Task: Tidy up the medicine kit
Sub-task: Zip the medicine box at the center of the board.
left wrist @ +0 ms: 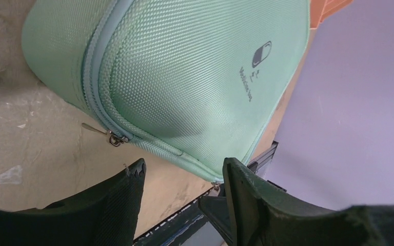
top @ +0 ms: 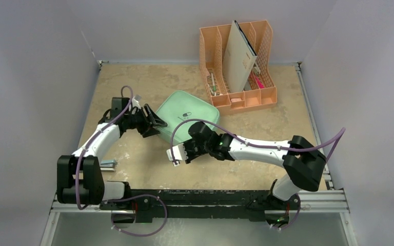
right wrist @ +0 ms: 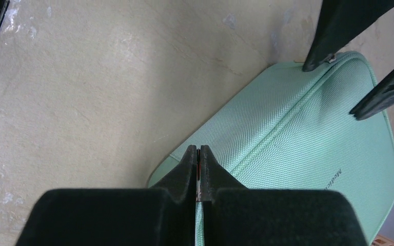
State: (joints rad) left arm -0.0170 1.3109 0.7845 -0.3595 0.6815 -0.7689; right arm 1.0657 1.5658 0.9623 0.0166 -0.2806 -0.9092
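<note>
Right gripper [right wrist: 199, 148], jaws pressed together, sits at the near edge of the medicine kit [top: 184, 114], which lies mid-tabletop; left gripper [left wrist: 184, 165], jaws spread and empty, faces its left corner.

The medicine kit [top: 187, 117] is mint green in a fine woven grain, with a paler zip band [left wrist: 95, 77], a dark pill logo [left wrist: 261, 54] and dark lettering. The surface [top: 149, 82] is mottled beige with pale scuffs. The slatted file organizer [top: 268, 97] is peach-orange. The left end effector [left wrist: 184, 163] and right end effector [right wrist: 199, 148] are matte black
</note>
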